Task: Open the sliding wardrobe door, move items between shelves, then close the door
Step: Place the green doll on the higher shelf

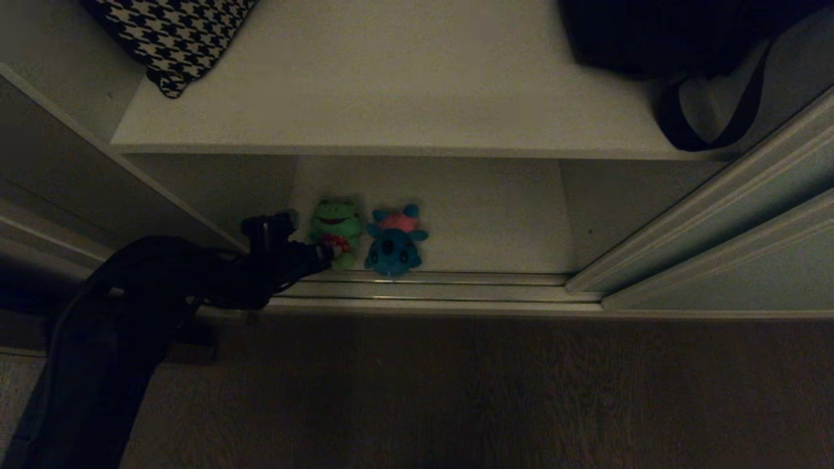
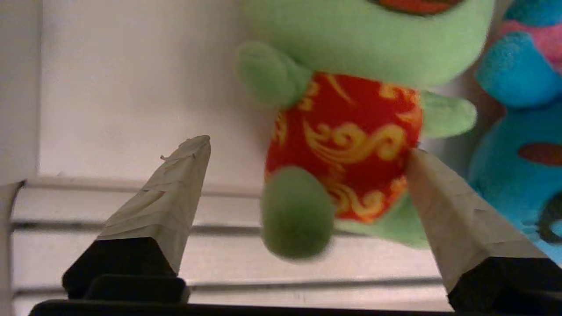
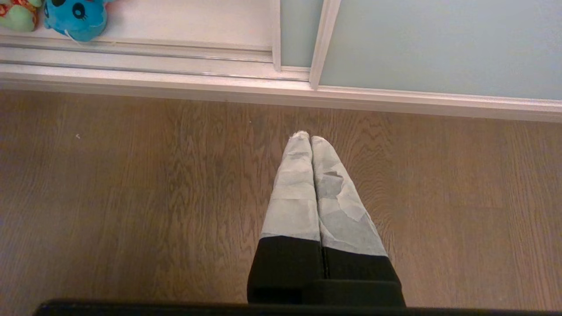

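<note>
Two soft toys are seen on the low shelf (image 1: pixel 495 215), with the door (image 1: pixel 736 260) slid open at the right.

The left gripper (image 2: pixel 307 149) is spread wide by the green frog (image 1: pixel 335 228), one finger touching its belly. The blue toy (image 1: pixel 394 244) is pressed beside the frog. The right gripper (image 3: pixel 311 138) is held shut over the wood floor (image 3: pixel 131 184).

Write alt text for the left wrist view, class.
A green frog plush with a red patterned belly sits between the left gripper's open jaws, one jaw against its side. A blue plush sits beside it on the white shelf.
</note>
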